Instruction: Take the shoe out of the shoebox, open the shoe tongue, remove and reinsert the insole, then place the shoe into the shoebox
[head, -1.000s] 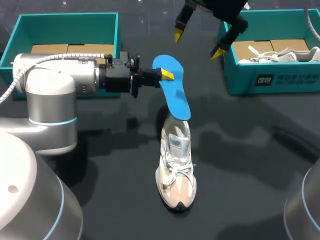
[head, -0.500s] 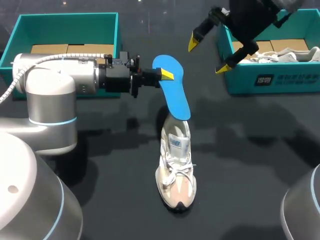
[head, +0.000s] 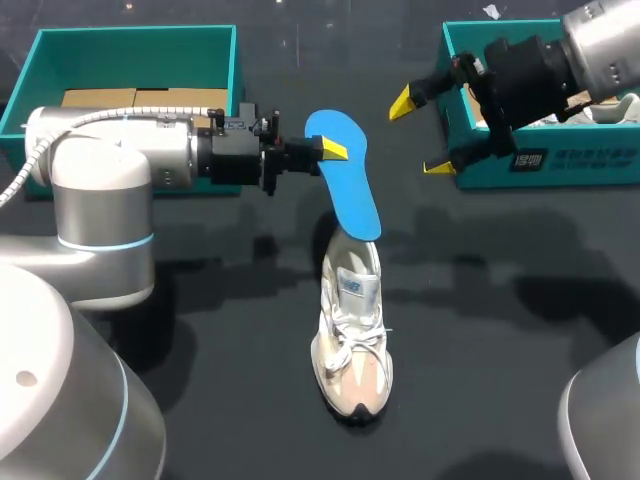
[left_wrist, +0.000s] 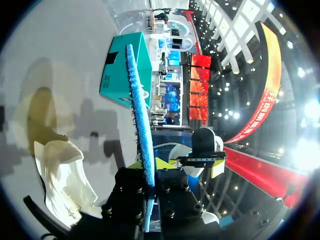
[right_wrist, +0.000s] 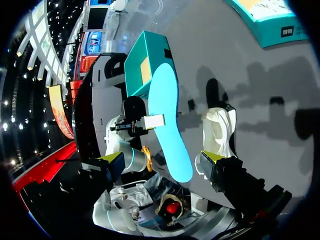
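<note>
Sneaker of white mesh with pale laces (head: 352, 335) stands upright on the dark matte table (head: 500, 310), outside both boxes, toe pointing toward the robot and heel away. Flat bright-blue foam insole (head: 345, 185) is held roughly level in the air, clear of the sneaker's heel opening. Its near end hangs above the sneaker, apart from that opening. Left claw (head: 333, 150), coming in level from the sneaker's left, is clamped on the insole's far part with one yellow-tipped finger on each face. The left wrist view shows the insole edge-on between them. Right claw (head: 420, 135) hangs above the table beyond the sneaker and to its right, fingers spread wide with nothing between them, well apart from the insole. Just behind that claw, farther to the sneaker's right, sits a teal cardboard shoebox (head: 545, 165) holding a second white shoe (head: 612, 108). Another teal open shoebox (head: 135, 40) lies beyond the sneaker to its left.
</note>
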